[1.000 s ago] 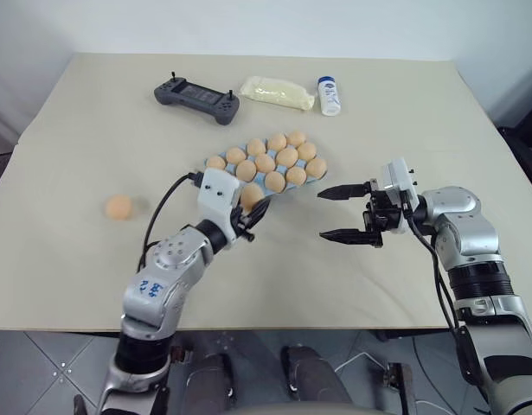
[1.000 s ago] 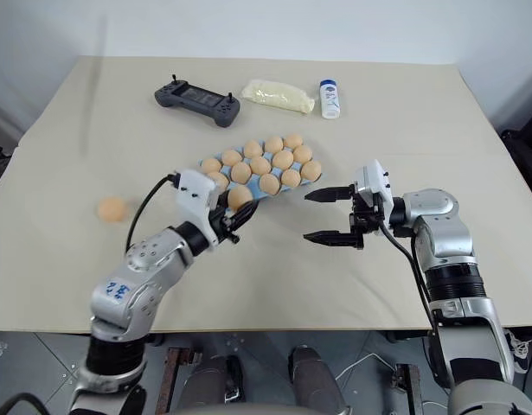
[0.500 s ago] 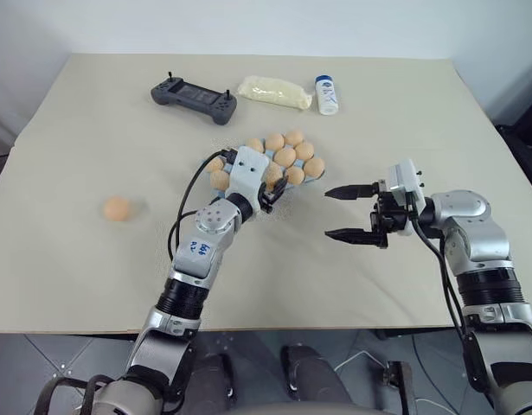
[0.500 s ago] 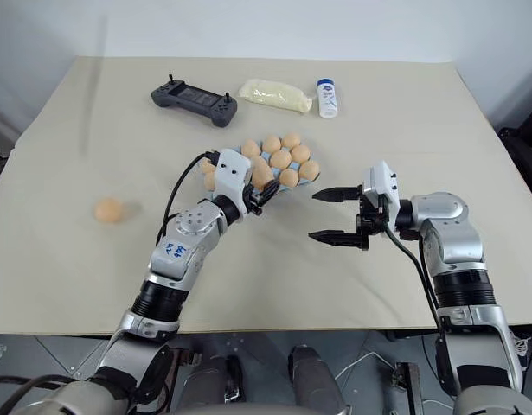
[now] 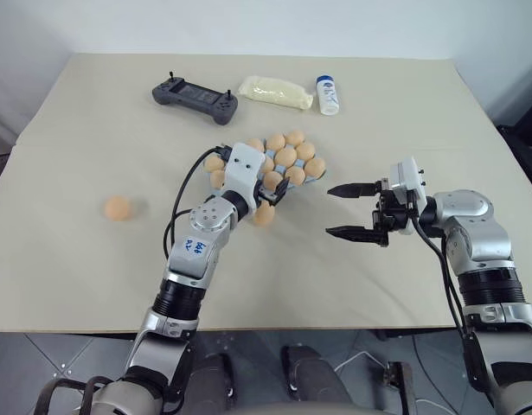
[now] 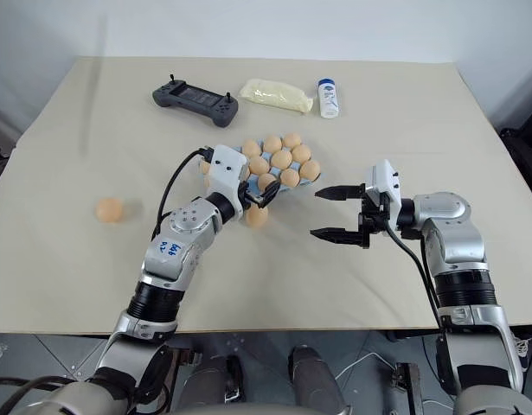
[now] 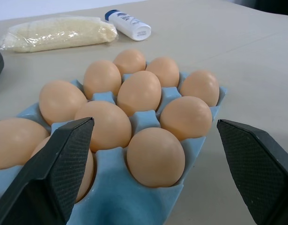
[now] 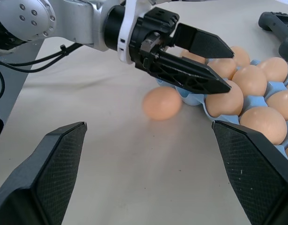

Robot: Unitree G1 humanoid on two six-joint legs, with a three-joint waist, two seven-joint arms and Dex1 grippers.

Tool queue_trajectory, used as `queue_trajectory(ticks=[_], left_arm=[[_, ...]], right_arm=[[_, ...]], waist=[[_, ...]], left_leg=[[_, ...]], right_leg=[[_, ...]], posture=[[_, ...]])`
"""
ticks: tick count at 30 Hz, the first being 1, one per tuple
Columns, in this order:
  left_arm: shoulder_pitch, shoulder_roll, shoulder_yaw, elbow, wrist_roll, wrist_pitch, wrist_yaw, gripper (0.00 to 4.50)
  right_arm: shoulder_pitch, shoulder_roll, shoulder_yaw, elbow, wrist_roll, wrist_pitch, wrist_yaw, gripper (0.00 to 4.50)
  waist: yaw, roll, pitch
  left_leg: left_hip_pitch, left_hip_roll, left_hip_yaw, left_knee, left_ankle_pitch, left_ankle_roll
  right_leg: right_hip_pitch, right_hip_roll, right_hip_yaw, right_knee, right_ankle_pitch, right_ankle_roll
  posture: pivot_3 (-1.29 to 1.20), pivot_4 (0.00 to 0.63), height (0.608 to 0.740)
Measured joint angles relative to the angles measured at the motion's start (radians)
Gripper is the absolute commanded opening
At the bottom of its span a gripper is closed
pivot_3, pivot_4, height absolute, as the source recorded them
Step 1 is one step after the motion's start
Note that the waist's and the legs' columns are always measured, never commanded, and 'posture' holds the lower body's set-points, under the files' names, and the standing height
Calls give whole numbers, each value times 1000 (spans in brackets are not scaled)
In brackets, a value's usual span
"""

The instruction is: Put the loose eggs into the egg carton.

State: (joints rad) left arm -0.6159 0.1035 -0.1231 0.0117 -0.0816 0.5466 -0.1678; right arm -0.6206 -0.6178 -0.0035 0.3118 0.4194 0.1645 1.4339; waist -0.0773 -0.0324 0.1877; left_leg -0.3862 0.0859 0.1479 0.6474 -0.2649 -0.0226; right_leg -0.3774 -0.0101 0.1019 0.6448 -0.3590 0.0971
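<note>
The light-blue egg carton (image 7: 111, 192) sits mid-table with several tan eggs in its cups. My left gripper (image 5: 278, 192) is open at the carton's near edge, its fingers (image 8: 190, 75) spread over the nearest cups and holding nothing. One loose egg (image 5: 264, 215) lies on the table just outside the carton's near corner, below the left gripper's fingers. Another loose egg (image 5: 118, 207) rests far to the left on the table. To the right of the carton my right gripper (image 5: 329, 211) hovers open and empty, pointing toward it.
At the back of the table lie a dark grey controller (image 5: 195, 93), a bag of white grains (image 5: 276, 92) and a white bottle with a blue cap (image 5: 327, 95). The beige table (image 5: 378, 285) stretches bare in front of both arms.
My left gripper carried an egg forward to the carton and opened. That egg now lies on the table beside the carton's near corner. The right gripper stayed put.
</note>
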Motion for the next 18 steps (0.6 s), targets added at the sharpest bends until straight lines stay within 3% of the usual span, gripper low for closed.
queue_trajectory(ticks=[18], left_arm=[[83,30,-3,-153,-5,48,-68,4467]], right_arm=[[6,1,0,1,0,-5,-14,4500]], waist=[[1,0,0]], left_leg=[[0,2,0,0,0,0]], right_leg=[[0,0,0,0,0,0]], posture=[[0,150,740]])
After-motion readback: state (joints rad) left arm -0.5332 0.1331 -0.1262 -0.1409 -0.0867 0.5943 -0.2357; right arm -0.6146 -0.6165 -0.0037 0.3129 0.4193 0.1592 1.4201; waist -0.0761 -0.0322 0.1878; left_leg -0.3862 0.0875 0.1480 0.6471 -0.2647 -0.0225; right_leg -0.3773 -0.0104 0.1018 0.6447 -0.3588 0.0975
